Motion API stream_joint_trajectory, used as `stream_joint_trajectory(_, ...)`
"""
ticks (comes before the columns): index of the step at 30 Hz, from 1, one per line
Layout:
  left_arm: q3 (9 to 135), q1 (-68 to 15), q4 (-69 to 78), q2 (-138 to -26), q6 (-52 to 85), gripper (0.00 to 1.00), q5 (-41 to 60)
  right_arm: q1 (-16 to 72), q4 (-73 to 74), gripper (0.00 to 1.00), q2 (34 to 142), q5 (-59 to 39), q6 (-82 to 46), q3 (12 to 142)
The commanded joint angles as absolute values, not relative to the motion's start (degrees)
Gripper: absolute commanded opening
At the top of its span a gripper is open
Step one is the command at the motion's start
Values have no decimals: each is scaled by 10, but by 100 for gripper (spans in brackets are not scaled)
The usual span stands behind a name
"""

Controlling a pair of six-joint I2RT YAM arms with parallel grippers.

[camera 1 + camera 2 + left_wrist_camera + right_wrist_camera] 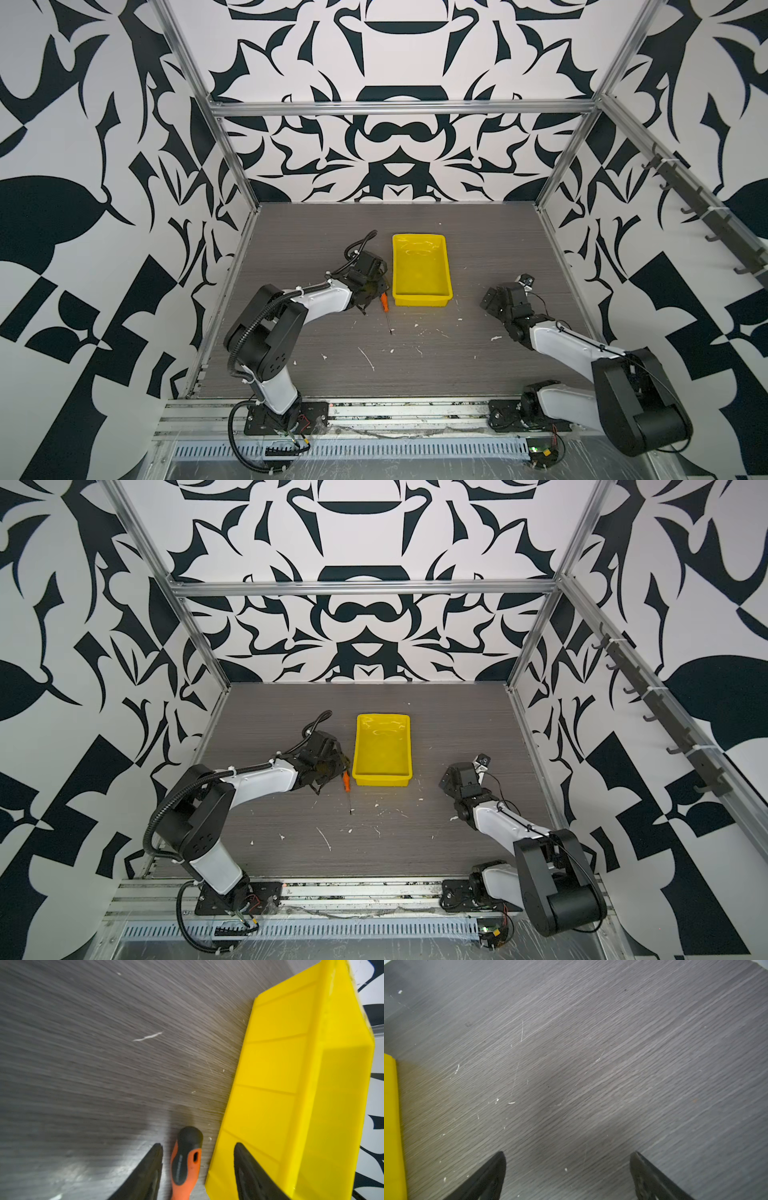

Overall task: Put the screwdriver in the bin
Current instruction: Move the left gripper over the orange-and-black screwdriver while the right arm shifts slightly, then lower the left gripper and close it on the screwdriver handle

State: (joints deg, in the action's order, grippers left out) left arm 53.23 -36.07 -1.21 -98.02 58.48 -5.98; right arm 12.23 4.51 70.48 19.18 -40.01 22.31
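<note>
Screwdriver (385, 303): flat on the table (478, 257), just beside the near left corner of the bin (422, 300), outside it.
Long axis: roughly parallel to the bin's long side; black cap toward the far wall, thin shaft toward my bases.
Left end effector (198, 1144): straddles the orange handle (186, 1159), fingers partly spread. Gap visible on both sides in the left wrist view, wider on the bin side. Not pinching yet, by my read.
Key relation: handle runs lengthwise between my fingers, so the squeeze goes across its narrow width. Bin wall (270, 1064) sits right beside the outer finger (249, 1167); whether they touch I cannot tell.
Left arm pose: forearm reaching in toward the middle, wrist tipped down over the handle.
Right end effector (569, 1153): fingers spread, nothing between them, over bare table on the other side of the bin.
Nearer arm: left, clearly.
Next, as I judge it: pinch the handle, lift, short hop sideways over the rim.
</note>
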Motion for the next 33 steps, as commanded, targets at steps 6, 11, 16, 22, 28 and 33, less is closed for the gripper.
stream_joint_trajectory(6,559,-369,-68,-1013,583,50,-104,127,47,96,700,215,-405,238)
stream_joint_trajectory(11,591,-385,-104,-1042,574,47,-117,127,45,96,705,214,-405,241)
stream_joint_trajectory(16,624,-407,-156,-1063,559,44,-162,127,43,96,707,215,-405,244)
stream_joint_trajectory(22,611,-411,-166,-1058,571,38,-193,127,41,96,708,216,-408,245)
stream_joint_trajectory(28,601,-411,-182,-1045,575,25,-217,127,42,96,709,216,-408,245)
stream_joint_trajectory(33,599,-411,-207,-1020,573,20,-234,127,41,96,710,217,-409,246)
